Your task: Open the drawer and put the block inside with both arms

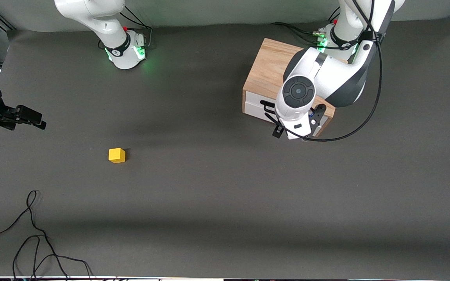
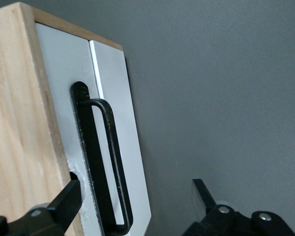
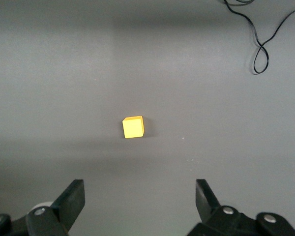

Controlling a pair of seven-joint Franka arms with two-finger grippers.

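Note:
The yellow block [image 1: 116, 155] lies on the dark mat toward the right arm's end of the table, apart from everything else. My right gripper [image 1: 33, 119] hangs open above the mat near that end. In the right wrist view its fingers [image 3: 139, 189] are spread wide with nothing between them, and the block [image 3: 132, 127] sits ahead of them. The oak box [image 1: 268, 66] stands near the left arm's base, its white drawer [image 1: 254, 104] flush with the box. My left gripper [image 1: 298, 124] is in front of the drawer, open, its fingers [image 2: 136, 194] straddling the black handle [image 2: 110, 162] without closing on it.
A loose black cable [image 1: 33, 234] curls on the mat near the front camera's edge at the right arm's end, also seen in the right wrist view [image 3: 258, 49]. The two green-lit bases [image 1: 125, 52] [image 1: 326, 39] stand along the table's robot edge.

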